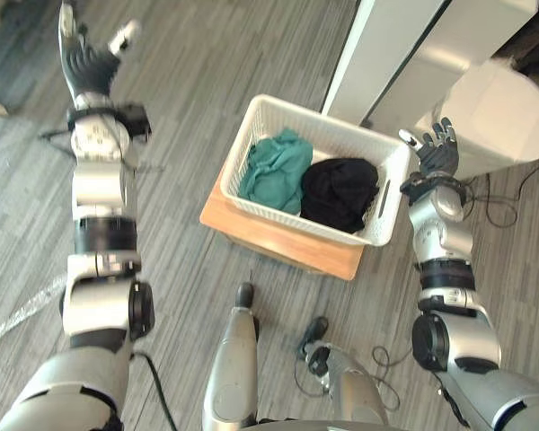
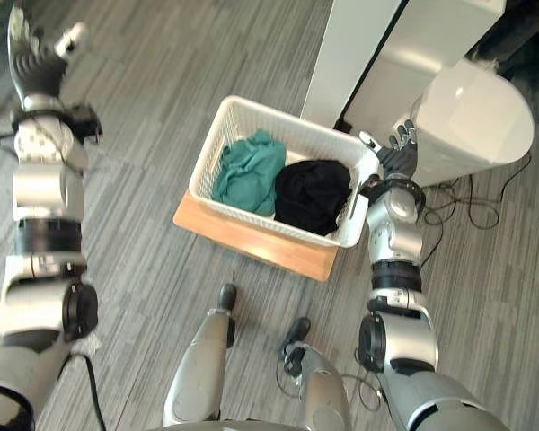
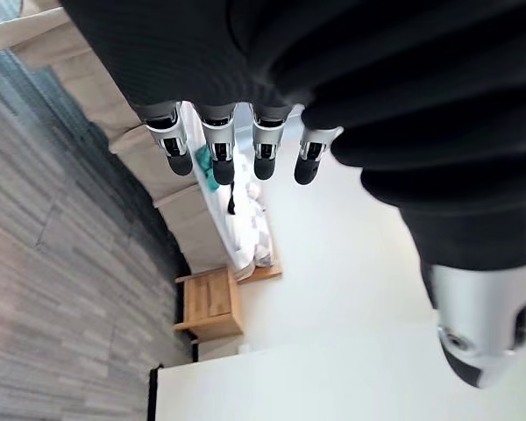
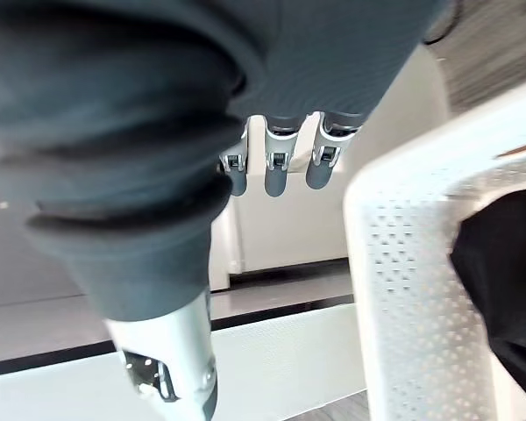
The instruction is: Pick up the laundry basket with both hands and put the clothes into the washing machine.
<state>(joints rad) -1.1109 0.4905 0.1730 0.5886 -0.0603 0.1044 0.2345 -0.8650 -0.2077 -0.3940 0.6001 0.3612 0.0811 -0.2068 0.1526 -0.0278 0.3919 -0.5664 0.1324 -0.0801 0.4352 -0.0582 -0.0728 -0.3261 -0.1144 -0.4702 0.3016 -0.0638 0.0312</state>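
Nothing lifted yet: the laundry basket (image 1: 395, 180) sits on the low wooden bench (image 1: 287, 242), clothes (image 1: 276, 171) inside. The right hand (image 1: 436, 153) hovers with fingers spread beside its end. The left hand (image 1: 88, 61), fingers straight, is well apart. The white unit (image 1: 499, 112) behind is probably the washing machine.

The white laundry basket (image 2: 208, 169), holding a teal cloth (image 2: 250, 171) and a black cloth (image 2: 313, 193), stands on a wooden stand (image 2: 251, 239), with the right hand (image 2: 397, 154), fingers straight, just beside it.
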